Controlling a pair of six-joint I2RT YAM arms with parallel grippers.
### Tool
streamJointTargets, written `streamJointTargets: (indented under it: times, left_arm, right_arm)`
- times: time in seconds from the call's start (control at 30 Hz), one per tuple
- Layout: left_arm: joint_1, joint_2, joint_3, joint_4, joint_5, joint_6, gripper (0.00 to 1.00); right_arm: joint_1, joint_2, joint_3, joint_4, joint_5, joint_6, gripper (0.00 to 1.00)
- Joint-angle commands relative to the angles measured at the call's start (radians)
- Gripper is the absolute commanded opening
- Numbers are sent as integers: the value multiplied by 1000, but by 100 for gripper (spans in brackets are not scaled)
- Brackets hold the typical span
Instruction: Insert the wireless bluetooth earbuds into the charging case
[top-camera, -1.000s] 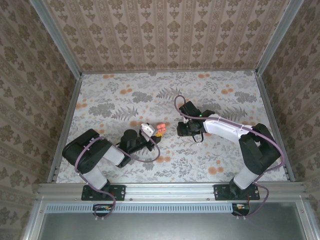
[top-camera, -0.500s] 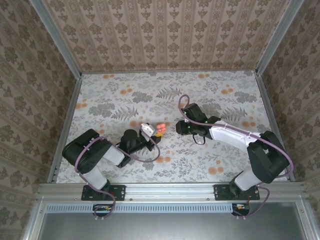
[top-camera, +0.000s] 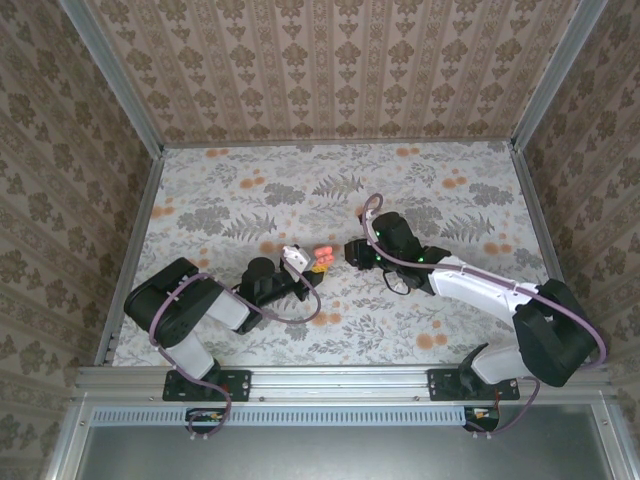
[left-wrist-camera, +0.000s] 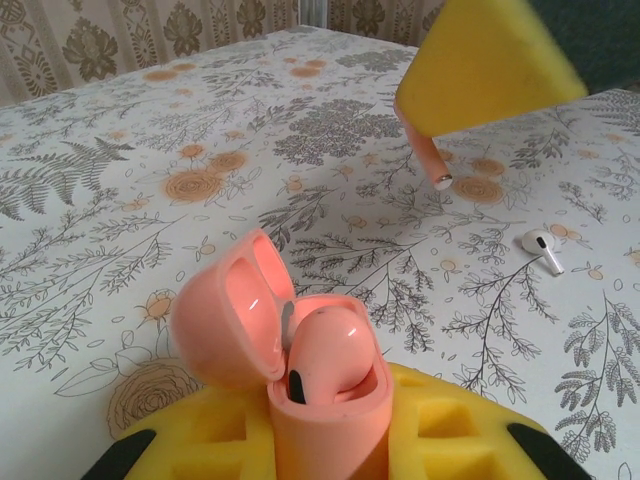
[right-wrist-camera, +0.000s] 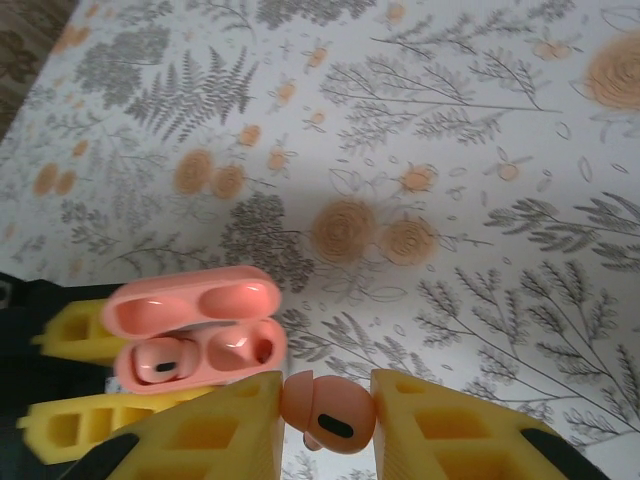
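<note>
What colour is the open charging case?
The charging case is salmon pink, inside and outside; the right wrist view shows it best.

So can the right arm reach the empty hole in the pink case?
Probably yes. The left pincer holds the pink charging case open, lid tipped back, and its empty hole sits near the pink earbud in the right pincer, with nothing between.

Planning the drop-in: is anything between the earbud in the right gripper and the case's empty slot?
Nothing visible. The lid is swung open, the empty slot beside the seated earbud is bare, and only table lies between the held earbud and the case.
</note>
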Motion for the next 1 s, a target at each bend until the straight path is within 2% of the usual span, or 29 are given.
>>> streamJointTargets:
  times: [0.0, 0.17, 0.97]
  left_arm:
    - [9, -38, 18, 42, 31, -30, 16]
    - [9, -52, 19, 42, 39, -38, 16]
    - [9, -89, 17, 41, 60, -51, 16]
  right_arm:
    - [22, -33, -34, 97, 3, -24, 29]
    - [45, -40, -66, 167, 17, -17, 29]
    - [74, 44, -33, 216, 28, -24, 29]
